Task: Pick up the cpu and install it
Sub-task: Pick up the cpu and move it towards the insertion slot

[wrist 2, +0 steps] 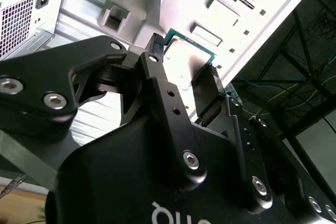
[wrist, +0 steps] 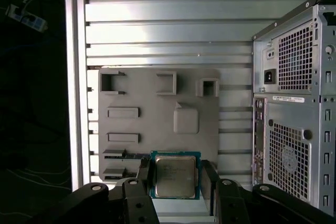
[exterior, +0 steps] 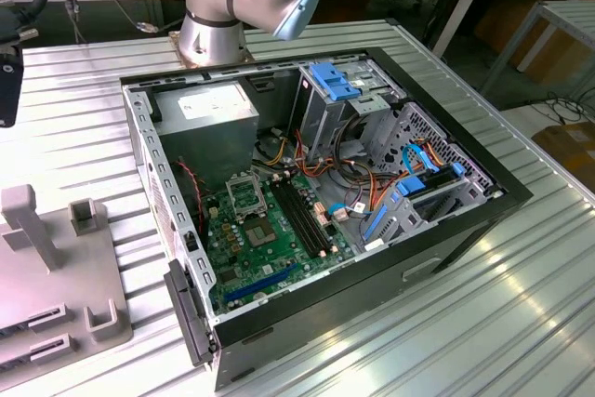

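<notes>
One cpu (wrist: 174, 178), and my gripper (wrist: 177, 170) has it. The two fingers (wrist: 210, 178) are clamped on opposite edges of the chip, with its metal lid facing the first wrist camera. I take that edge pinch as deliberate: it keeps pressure off the lid and the contact side, and it holds the chip flat for seating.

Beyond the fingertips lies one grey parts tray (wrist: 157, 103), with three raised brackets along its far side and one square seat (wrist: 186, 120). The chip looks lifted clear of the tray, though I can't judge the gap.

One computer case (wrist: 291, 114) sits just off to the gripper's side. In the exterior view it lies open, showing one motherboard (exterior: 279, 248) with one metal-framed socket (exterior: 244, 194), so the install isn't done yet.
</notes>
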Controlling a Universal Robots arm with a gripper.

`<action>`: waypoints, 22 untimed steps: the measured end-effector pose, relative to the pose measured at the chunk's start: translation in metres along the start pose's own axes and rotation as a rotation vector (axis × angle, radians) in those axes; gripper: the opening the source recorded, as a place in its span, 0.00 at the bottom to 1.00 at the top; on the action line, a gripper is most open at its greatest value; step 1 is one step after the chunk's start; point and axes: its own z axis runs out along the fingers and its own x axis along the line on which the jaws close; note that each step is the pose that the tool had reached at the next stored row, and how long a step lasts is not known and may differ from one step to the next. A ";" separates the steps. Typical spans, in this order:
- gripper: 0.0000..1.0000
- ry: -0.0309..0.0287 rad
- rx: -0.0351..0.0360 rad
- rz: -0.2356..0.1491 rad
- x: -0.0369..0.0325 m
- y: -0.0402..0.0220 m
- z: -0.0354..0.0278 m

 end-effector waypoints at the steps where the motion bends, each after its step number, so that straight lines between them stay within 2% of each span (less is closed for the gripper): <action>1: 0.47 0.0000 0.0000 0.000 -0.0005 0.0000 0.0000; 22: 0.47 0.0000 0.0000 0.000 -0.0151 0.0002 -0.0006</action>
